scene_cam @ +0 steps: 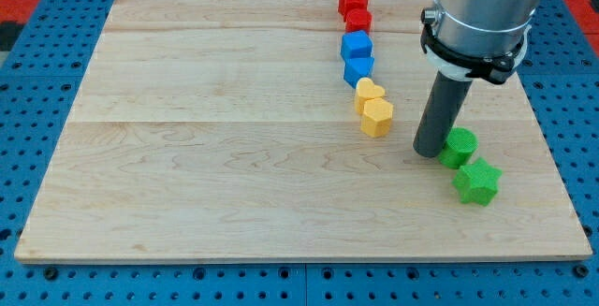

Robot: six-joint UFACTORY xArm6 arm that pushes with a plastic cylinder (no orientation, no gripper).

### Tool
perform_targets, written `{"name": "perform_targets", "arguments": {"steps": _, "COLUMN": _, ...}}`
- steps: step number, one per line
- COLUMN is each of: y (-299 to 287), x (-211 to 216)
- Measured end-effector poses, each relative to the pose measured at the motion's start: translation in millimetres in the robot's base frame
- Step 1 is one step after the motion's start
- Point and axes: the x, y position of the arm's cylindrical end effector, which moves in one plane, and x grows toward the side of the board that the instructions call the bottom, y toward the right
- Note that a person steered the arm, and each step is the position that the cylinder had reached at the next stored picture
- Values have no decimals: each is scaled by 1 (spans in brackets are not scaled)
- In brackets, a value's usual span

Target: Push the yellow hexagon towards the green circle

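Note:
The yellow hexagon (pixel 377 118) lies right of the board's middle, touching a yellow heart (pixel 369 93) just above it. The green circle (pixel 459 147) lies to the hexagon's right, with a green star (pixel 476 182) just below it. My tip (pixel 430 150) stands on the board between the hexagon and the green circle, right against the circle's left side and a short gap right of the hexagon.
A column of blocks runs up from the yellow heart: a blue block (pixel 358 70), a blue cube (pixel 357 45), a red block (pixel 358 21) and a red star (pixel 352 1). The wooden board (pixel 206 138) sits on a blue pegboard (pixel 37 63).

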Motion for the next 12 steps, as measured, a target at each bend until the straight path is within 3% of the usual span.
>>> {"name": "perform_targets", "arguments": {"steps": 3, "y": -4, "x": 8}}
{"name": "perform_targets", "arguments": {"steps": 4, "y": -43, "x": 15}}
{"name": "perform_targets", "arguments": {"steps": 5, "y": -85, "x": -2}}
{"name": "perform_targets", "arguments": {"steps": 6, "y": -91, "x": -28}}
{"name": "perform_targets", "arguments": {"steps": 8, "y": -91, "x": -41}}
{"name": "perform_targets", "arguments": {"steps": 12, "y": -20, "x": -41}}
